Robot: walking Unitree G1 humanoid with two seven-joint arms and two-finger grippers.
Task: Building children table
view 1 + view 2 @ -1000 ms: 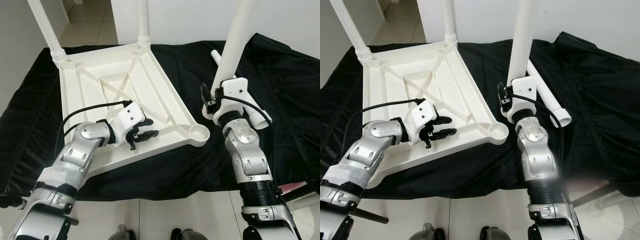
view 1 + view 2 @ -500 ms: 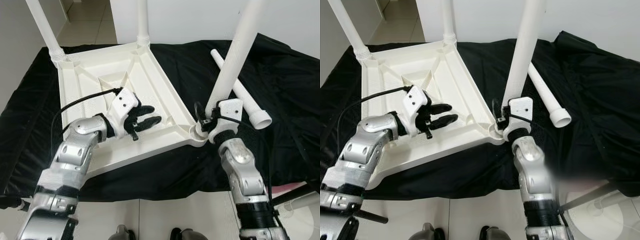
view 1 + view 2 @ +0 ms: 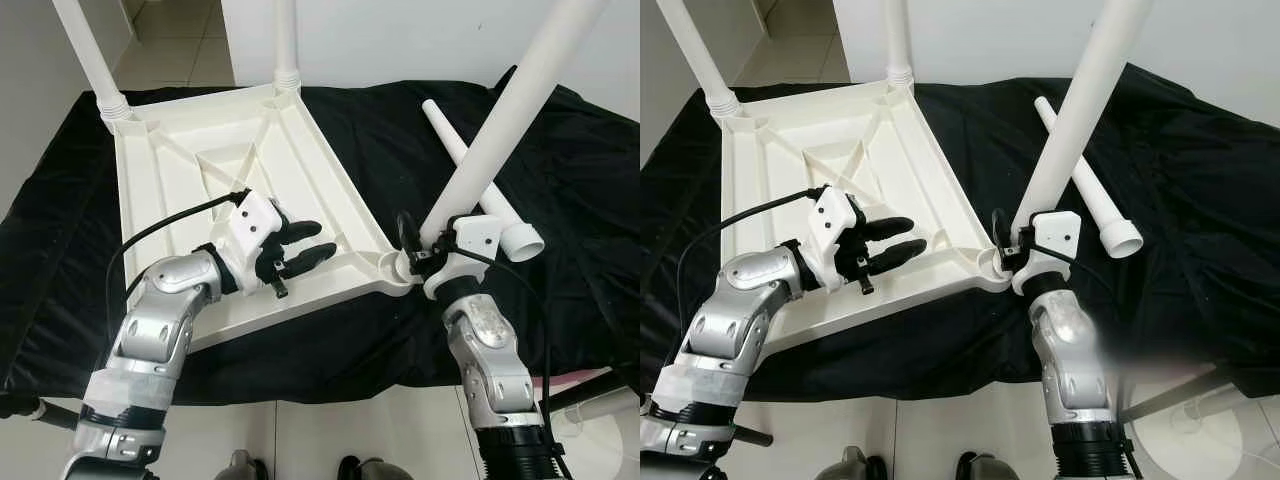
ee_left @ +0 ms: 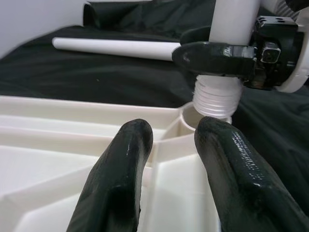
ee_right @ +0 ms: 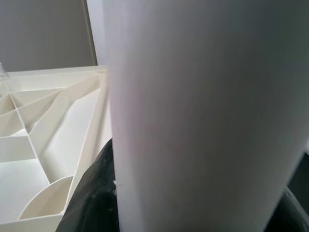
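Note:
A white plastic table top lies upside down on a black cloth. Two white legs stand screwed into its far corners. My right gripper is shut on a third white leg, which leans to the right. Its threaded end sits at the near right corner socket. My left gripper hovers open over the table top just left of that socket, holding nothing. The leg fills most of the right wrist view.
A loose white leg lies on the black cloth behind my right gripper. The cloth hangs over the near edge above a tiled floor. A white round base stands at the bottom right.
My right gripper has brought the leg down and left from beside the table to the corner socket, then tilted it to the right. My left gripper has shifted a little toward the socket.

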